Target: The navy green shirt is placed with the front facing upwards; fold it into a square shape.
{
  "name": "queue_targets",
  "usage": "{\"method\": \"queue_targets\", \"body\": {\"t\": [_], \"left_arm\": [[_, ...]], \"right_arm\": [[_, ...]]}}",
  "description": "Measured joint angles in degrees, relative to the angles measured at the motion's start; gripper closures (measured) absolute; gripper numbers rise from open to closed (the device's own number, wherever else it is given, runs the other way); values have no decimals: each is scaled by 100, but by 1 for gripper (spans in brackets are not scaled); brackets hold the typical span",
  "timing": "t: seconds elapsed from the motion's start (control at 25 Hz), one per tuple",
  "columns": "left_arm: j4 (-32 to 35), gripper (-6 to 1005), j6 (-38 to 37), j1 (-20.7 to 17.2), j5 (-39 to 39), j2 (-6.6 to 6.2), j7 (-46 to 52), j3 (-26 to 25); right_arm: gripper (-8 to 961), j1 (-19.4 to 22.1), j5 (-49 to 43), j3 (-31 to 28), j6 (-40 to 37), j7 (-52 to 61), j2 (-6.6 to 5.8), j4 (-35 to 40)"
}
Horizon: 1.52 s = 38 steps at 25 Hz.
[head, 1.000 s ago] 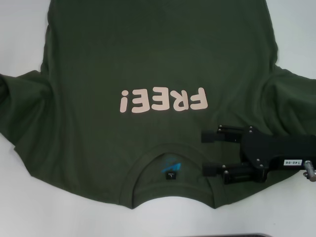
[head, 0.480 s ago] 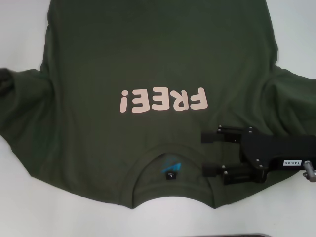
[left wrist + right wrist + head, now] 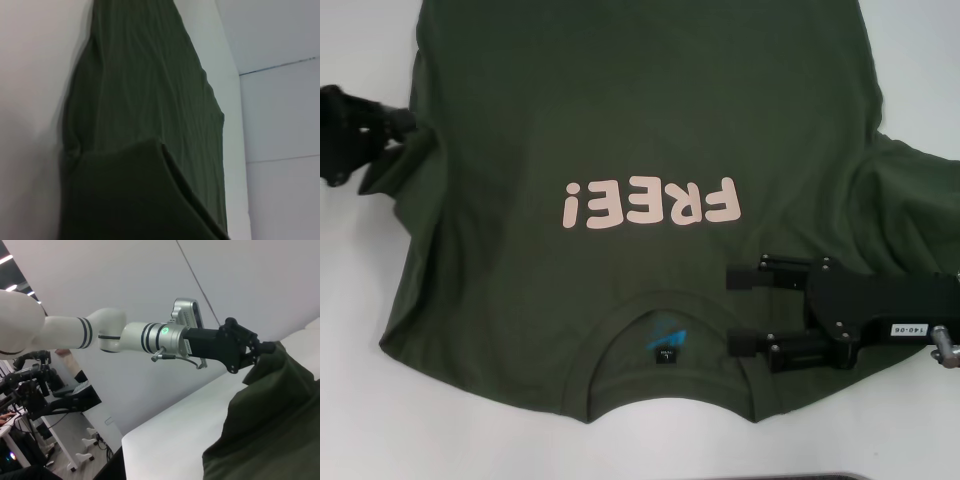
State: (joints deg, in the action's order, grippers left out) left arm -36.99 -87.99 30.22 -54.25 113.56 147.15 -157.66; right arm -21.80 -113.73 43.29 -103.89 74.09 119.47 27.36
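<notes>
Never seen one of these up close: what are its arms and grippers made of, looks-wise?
The left arm is glossy white with black rings, then a silver wrist section with a thin cable. Both the left gripper and right gripper are matte black with screws; the right carries a small white label.

Left tool (image 3: 408, 124) at the far left, fingers pinched together, right tool (image 3: 748, 308) low, fingers spread

White table (image 3: 360, 420), pale walls (image 3: 100, 270), ceiling strip lights (image 3: 6, 259)
</notes>
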Motion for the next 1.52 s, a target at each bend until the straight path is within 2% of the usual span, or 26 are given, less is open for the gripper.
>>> {"method": "queue_targets", "body": {"t": [0.08,0.2,0.32,0.6,0.76,0.84,0.88,1.12,1.32,1.36,1.52], "left_arm": [[69,980,217,67,6,121,13,67],[261,980,535,188,-16,228,5,246],[501,979,819,361,-19,306,-20,394],[594,978,1449,443,-20,462,-22,590],[640,973,1631,413,19,424,-21,866],[640,858,1631,413,19,424,-21,866],[623,800,1563,389,19,373,14,946],[358,626,1236,258,-52,270,-15,773],[112,392,869,20,-60,74,-93,740],[59,373,739,-54,-81,34,-187,706],[-77,297,426,-200,-128,26,-458,472]], "right_arm": [[41,0,0,13,31,0,-1,-3],[41,-3,0,17,41,0,-3,-3],[41,-13,0,16,44,0,-3,-3],[41,-22,9,1,62,70,-3,-3],[41,-26,9,-15,63,90,-3,-2],[41,-40,9,-19,65,93,-3,-3],[41,-48,9,-19,71,96,-3,-2],[41,-105,9,13,165,243,-3,-2],[41,-116,4,17,264,305,-9,-2],[41,-116,2,17,276,307,-10,-4],[41,-102,-1,5,294,318,-12,-10]]}}
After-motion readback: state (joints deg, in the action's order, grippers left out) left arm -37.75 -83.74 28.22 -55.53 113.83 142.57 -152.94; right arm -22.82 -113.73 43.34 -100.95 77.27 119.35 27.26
